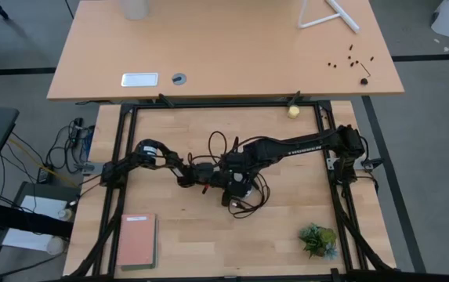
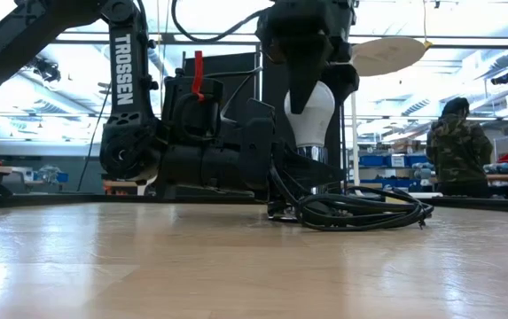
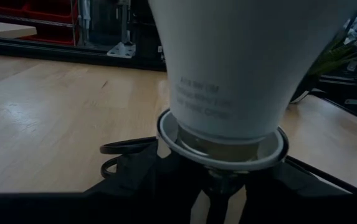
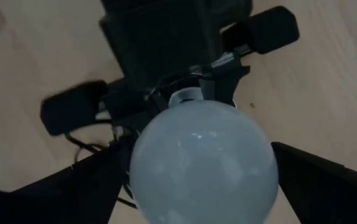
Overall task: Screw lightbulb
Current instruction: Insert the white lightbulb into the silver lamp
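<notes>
The white frosted lightbulb (image 2: 312, 115) stands upright, its narrow base down in the round silver socket (image 3: 222, 148) at the table's middle. My left gripper (image 3: 218, 202) lies level just above the table and is shut on the socket. My right gripper (image 4: 203, 186) hangs over the bulb, pointing down and open. Its two fingers (image 4: 318, 183) stand wide on either side of the bulb's dome (image 4: 203, 165), and I see a gap at least at one of them. In the high view both grippers meet at the middle (image 1: 236, 176). My left gripper pinches the socket low down, under its silver rim (image 3: 228, 158), between its two fingers. The fingers come level from the table's left. The socket sits upright with the bulb in it; the gripper's own dark body hides the exact place of contact.
The socket's black cord (image 2: 360, 211) lies coiled on the table beside the socket, toward the near edge (image 1: 244, 200). A yellowish ball (image 1: 293, 111) lies at the far edge, a small plant (image 1: 318, 239) near right, a pink book (image 1: 136, 240) near left. A person (image 2: 457, 146) stands in the room behind.
</notes>
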### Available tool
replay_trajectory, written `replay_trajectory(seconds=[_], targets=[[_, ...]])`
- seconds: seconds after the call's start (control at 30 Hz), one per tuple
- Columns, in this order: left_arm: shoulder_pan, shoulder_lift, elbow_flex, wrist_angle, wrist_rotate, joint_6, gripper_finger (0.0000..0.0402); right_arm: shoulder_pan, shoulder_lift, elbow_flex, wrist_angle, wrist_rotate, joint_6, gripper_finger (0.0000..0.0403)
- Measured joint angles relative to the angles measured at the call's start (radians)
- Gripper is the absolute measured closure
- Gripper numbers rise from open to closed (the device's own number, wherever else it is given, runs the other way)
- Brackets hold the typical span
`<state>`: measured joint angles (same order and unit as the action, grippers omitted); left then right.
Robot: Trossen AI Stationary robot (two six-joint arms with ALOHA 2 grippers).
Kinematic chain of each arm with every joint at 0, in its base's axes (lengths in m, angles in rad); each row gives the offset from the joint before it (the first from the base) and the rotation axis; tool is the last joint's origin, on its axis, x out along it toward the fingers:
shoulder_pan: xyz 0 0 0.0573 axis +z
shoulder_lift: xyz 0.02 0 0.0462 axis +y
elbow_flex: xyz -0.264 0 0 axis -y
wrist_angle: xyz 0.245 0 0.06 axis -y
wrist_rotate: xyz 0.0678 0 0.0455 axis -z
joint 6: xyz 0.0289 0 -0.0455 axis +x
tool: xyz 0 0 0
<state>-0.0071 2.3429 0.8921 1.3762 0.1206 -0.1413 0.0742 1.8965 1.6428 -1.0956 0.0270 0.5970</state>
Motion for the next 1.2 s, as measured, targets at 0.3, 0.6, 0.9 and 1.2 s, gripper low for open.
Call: replay_trajectory(seconds=[0.3,0.6,0.9,1.2], targets=[[0.000,0.000,0.000,0.000,-0.003,0.001,0.0213,0.003,0.000,0.000,0.010,0.006,-0.467,0.0007],[0.000,0.000,0.000,0.000,-0.004,0.002,0.0213,0.005,0.000,0.000,0.054,-0.018,-0.942,0.0007],[0.000,0.000,-0.001,0.002,-0.007,0.006,0.0213,-0.003,-0.005,-0.036,0.103,-0.035,-1.071,0.0009],[-0.001,0.000,-0.001,0.002,-0.001,0.007,0.0213,0.009,-0.002,-0.062,0.139,-0.039,-1.067,0.0035]])
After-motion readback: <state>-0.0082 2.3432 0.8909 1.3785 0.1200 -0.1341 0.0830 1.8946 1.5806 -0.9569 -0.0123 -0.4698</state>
